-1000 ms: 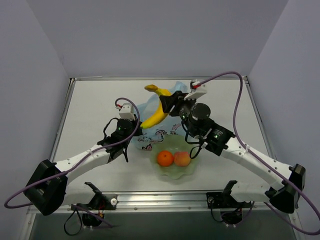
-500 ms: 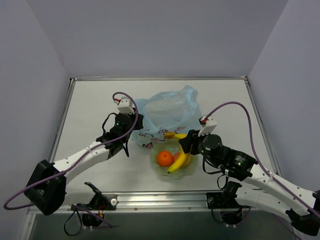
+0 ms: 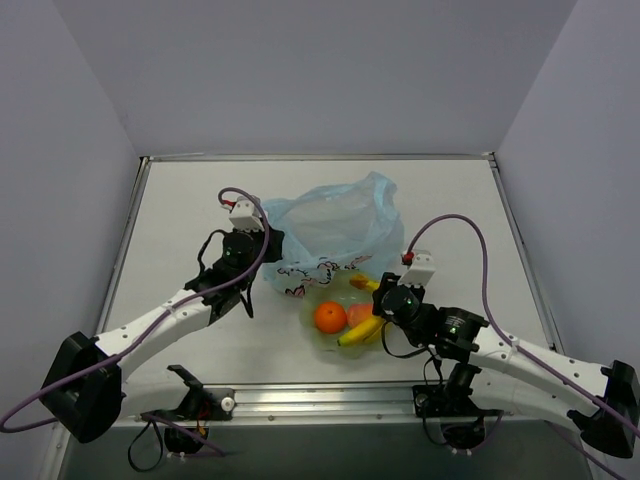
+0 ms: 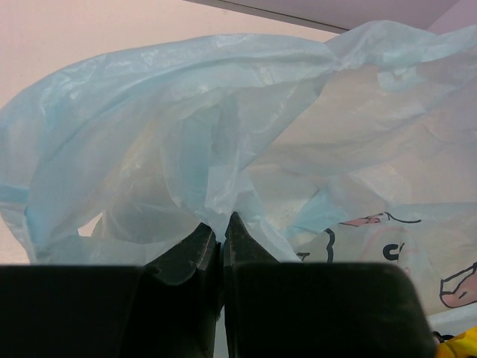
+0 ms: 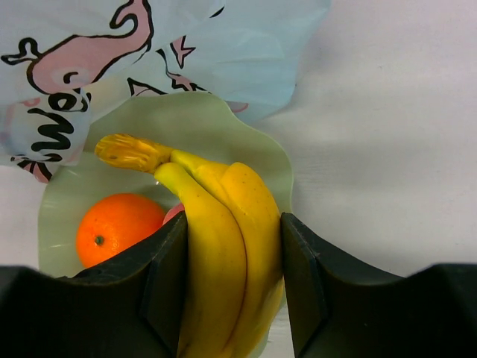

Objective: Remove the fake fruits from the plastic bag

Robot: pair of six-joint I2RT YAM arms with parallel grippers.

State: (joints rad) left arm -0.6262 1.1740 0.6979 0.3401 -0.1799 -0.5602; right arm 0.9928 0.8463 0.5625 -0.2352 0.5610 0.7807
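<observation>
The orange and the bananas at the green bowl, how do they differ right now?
The orange is round and orange-coloured; the bananas are long, curved and yellow, with a speckled stem. The orange lies free in the green bowl; the bananas are clamped between the right gripper's fingers. The orange is shorter than the bananas. Both are glossy and outside the plastic bag.

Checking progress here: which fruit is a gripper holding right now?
The bananas, clamped in the right gripper at the bowl; the orange and peach lie loose in the bowl.
</observation>
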